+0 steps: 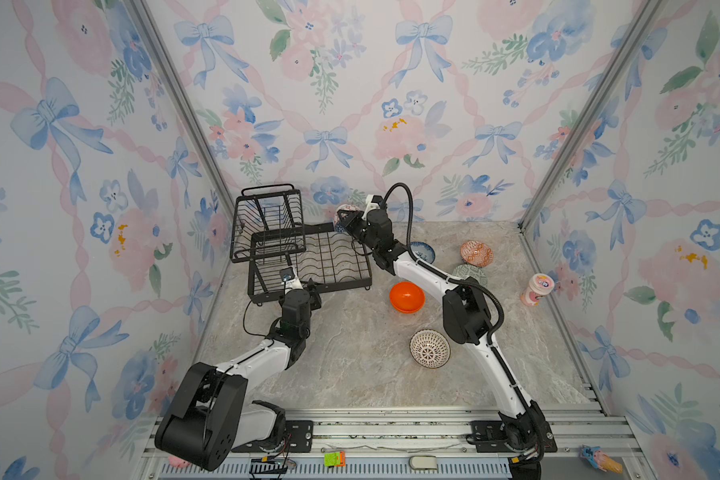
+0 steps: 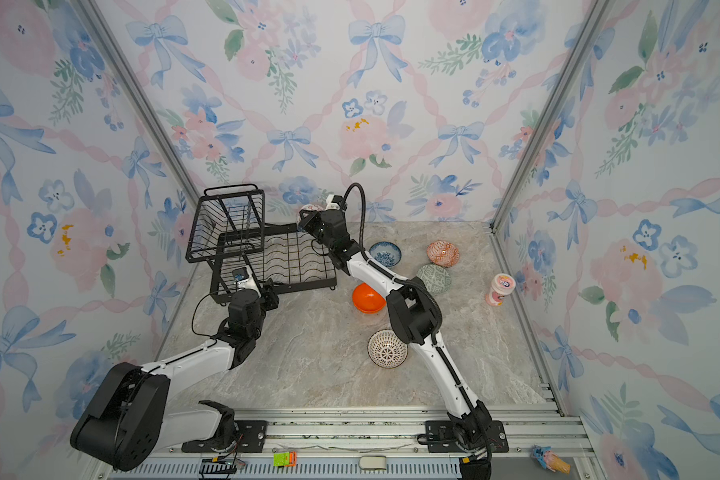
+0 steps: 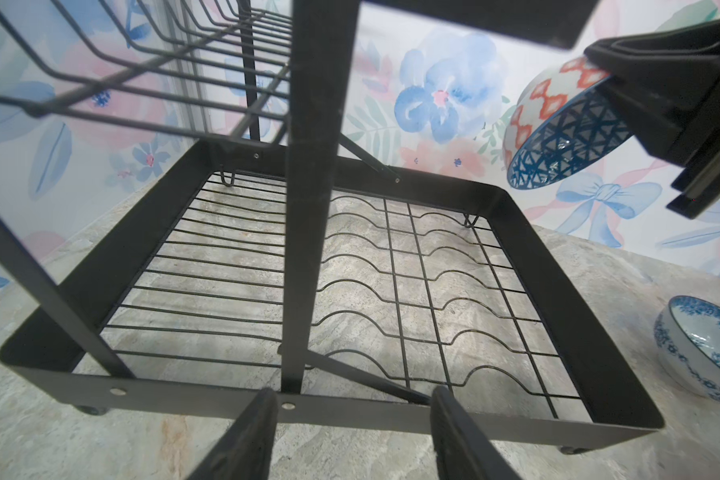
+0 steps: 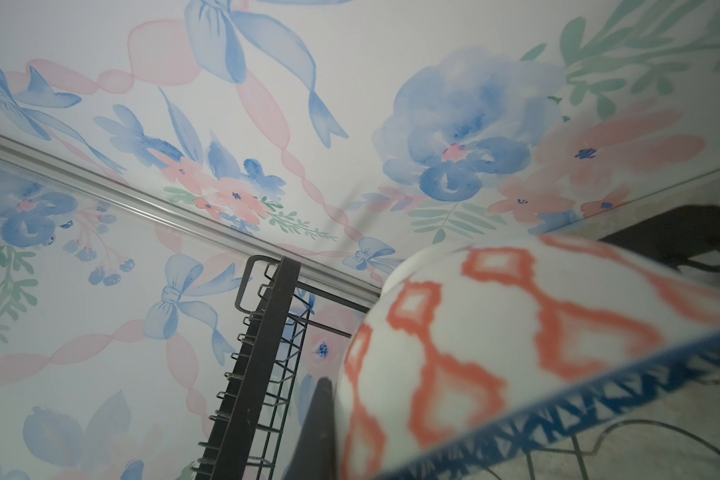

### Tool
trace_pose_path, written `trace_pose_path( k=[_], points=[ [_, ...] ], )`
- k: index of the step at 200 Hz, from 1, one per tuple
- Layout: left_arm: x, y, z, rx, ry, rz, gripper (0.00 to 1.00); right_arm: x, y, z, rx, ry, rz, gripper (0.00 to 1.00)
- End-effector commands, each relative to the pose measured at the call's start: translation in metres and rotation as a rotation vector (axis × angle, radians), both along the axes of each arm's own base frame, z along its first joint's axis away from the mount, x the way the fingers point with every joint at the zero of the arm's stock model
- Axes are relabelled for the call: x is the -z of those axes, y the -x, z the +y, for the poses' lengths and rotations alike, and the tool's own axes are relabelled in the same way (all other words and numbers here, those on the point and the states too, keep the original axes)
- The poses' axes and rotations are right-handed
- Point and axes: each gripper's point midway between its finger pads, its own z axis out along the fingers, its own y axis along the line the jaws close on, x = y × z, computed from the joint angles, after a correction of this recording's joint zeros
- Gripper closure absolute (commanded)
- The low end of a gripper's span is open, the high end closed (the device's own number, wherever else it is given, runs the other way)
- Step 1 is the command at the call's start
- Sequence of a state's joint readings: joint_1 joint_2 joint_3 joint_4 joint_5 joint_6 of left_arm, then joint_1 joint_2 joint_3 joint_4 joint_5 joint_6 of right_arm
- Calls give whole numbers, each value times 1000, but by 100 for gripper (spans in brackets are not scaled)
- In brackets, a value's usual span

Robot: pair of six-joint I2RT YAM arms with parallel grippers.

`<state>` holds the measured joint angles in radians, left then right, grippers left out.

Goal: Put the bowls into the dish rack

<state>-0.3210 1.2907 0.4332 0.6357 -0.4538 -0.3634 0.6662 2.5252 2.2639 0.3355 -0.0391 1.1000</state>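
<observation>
The black wire dish rack (image 1: 350,284) stands at the back left, its raised upper basket (image 1: 267,220) toward the wall. My right gripper (image 1: 347,222) is shut on the rim of a blue geometric bowl (image 3: 558,137), tilted in the air over the rack's far right corner. My left gripper (image 3: 352,411) is open at the rack's front rim (image 3: 350,409), holding nothing. On the table lie the orange bowl (image 1: 407,296), the radial-line bowl (image 1: 430,348), the floral bowl (image 2: 385,253), the pale green bowl (image 2: 433,279) and the orange-white bowl (image 1: 476,253).
A tall pink cup (image 1: 537,289) stands by the right wall. My right arm (image 1: 425,270) stretches diagonally over the floral and green bowls. Patterned walls close in the left, back and right sides. The rack's base tray holds no dishes.
</observation>
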Motion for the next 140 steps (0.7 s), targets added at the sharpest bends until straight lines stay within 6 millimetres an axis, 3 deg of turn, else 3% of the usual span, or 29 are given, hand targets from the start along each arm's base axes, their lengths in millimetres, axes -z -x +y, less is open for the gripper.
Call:
trace_pose_path(
  k=[1,20,38,56,101,140],
  points=[
    [-24,-15,-2,1,-40,-70,46,-72,10,-12,-5,-103,-124,100],
    [-18,-21,-2,-9,-61,-56,48,-71,10,-12,-6,-116,-118,100],
    [-15,-24,-2,-10,-79,-54,59,-70,9,-13,-7,-122,-117,100],
    [-14,-27,4,-27,-80,-55,62,-69,9,-15,-5,-119,-116,100],
    [-16,-29,5,-24,-79,-60,89,-66,7,-21,3,-124,-110,100],
    [-12,-23,1,-13,-89,-52,100,-65,8,-22,2,-126,-106,100]
  ],
)
